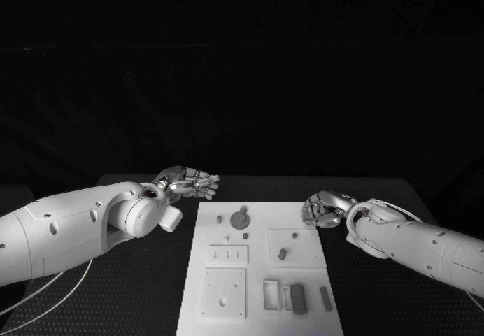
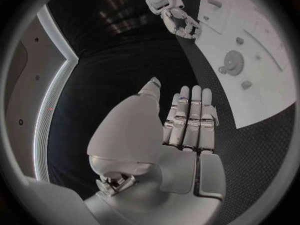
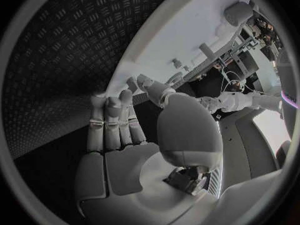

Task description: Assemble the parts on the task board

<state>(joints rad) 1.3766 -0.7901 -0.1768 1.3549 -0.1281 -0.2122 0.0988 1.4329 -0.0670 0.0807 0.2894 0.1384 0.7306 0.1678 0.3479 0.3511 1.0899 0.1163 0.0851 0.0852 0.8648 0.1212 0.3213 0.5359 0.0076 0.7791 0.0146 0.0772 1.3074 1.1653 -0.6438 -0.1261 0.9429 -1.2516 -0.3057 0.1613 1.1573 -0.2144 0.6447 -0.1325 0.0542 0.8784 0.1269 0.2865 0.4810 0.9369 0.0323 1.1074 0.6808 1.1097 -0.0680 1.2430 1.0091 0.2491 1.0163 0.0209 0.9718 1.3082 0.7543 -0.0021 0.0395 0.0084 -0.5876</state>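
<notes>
- We see the left hand, fingers straight and together, empty, at eleven o'clock off the task board.
- Right hand curled, empty, at the board's two o'clock edge.

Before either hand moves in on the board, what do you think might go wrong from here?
Both hands are empty, the left beside the task board, the right with its fingers over the board's edge. The right hand sits close to the board's far right corner, so a reach inward might nudge the board. The gear-shaped part and small pegs near it lie loose-looking, so the left hand may knock them.
</notes>
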